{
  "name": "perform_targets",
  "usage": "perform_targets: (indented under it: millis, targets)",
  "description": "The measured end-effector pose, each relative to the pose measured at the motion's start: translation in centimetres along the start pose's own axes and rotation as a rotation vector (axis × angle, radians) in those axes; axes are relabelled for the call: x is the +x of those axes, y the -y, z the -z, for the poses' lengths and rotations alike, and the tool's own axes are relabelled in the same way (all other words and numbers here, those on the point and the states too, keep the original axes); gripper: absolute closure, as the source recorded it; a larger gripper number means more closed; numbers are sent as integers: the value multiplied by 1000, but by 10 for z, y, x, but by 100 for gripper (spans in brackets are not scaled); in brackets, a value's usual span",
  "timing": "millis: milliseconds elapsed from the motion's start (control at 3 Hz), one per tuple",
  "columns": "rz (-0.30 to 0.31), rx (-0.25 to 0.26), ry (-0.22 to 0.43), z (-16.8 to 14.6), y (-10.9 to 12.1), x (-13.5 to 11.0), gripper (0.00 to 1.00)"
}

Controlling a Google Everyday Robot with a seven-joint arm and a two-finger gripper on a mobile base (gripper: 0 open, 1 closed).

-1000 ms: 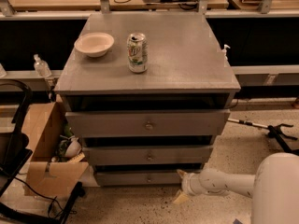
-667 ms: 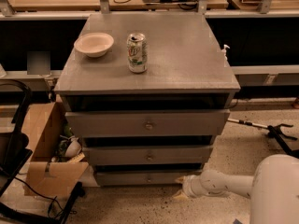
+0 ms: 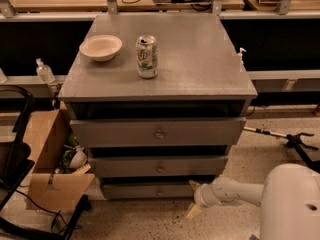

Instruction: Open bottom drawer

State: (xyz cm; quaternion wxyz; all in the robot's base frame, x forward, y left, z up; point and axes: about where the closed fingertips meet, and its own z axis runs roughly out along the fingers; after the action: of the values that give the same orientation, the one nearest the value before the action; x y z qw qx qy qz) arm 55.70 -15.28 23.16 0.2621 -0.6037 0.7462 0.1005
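End effector (image 3: 193, 198) edged left | fingers (image 3: 193, 212) apart | beside bottom drawer (image 3: 145, 190)

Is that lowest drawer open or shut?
Shut, it appears: the bottom drawer shows no inside, its front set beneath the middle drawer. The hand hovers by its right end.

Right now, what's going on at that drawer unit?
The robot's arm reaches in low from the right toward the grey cabinet. Its end effector sits open by the right end of the bottom drawer, off to the side of the knob and not gripping it. The drawer has not been pulled out yet. A bowl and a soda can stand on the cabinet top.
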Motion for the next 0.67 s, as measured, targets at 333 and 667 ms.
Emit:
perform_targets:
  millis: [333,667]
  targets:
    - [-11,-28,-24,-30,32,11,0]
    - [-10,-33,-25,-30,29,11,0]
